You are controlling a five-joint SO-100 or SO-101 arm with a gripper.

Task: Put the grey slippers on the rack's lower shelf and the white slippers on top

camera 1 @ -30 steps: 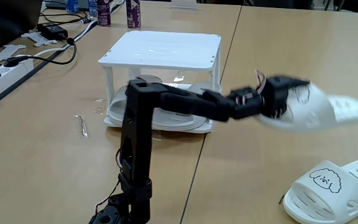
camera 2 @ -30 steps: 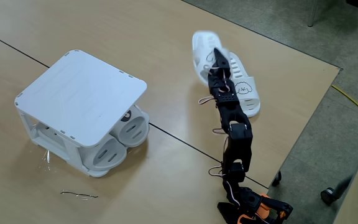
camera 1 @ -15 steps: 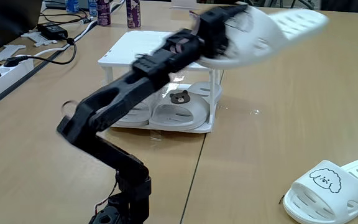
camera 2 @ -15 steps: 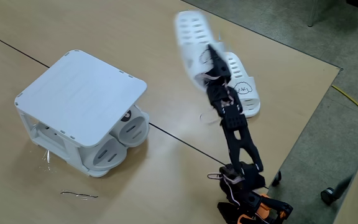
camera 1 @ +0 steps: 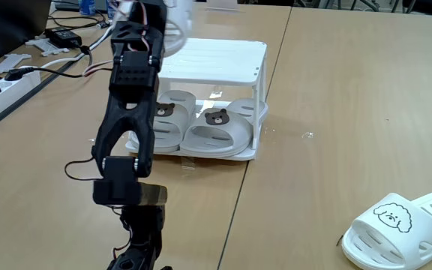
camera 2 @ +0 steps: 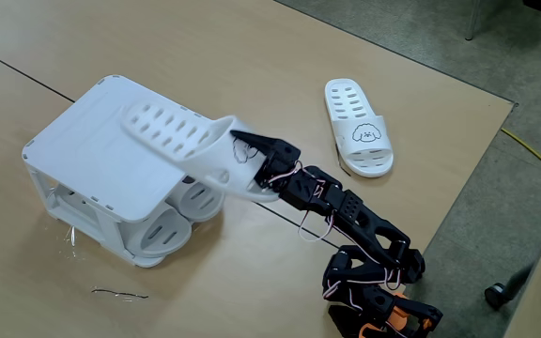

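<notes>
Two grey slippers (camera 1: 193, 126) sit side by side on the lower shelf (camera 1: 246, 151) of the rack (camera 2: 73, 178), bear badges facing you. Your arm (camera 1: 126, 120) rises from its near base and reaches over the rack's top; in a fixed view the gripper (camera 2: 244, 161) is clamped on one white slipper (camera 2: 181, 145), held tilted above the top panel. To the right, the other white slipper (camera 2: 359, 138) lies on the table (camera 1: 336, 90), dog face up. You have no readable writing here.

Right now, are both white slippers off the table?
No: one white slipper lies flat on the table, while the end effector holds the other over the rack.
</notes>
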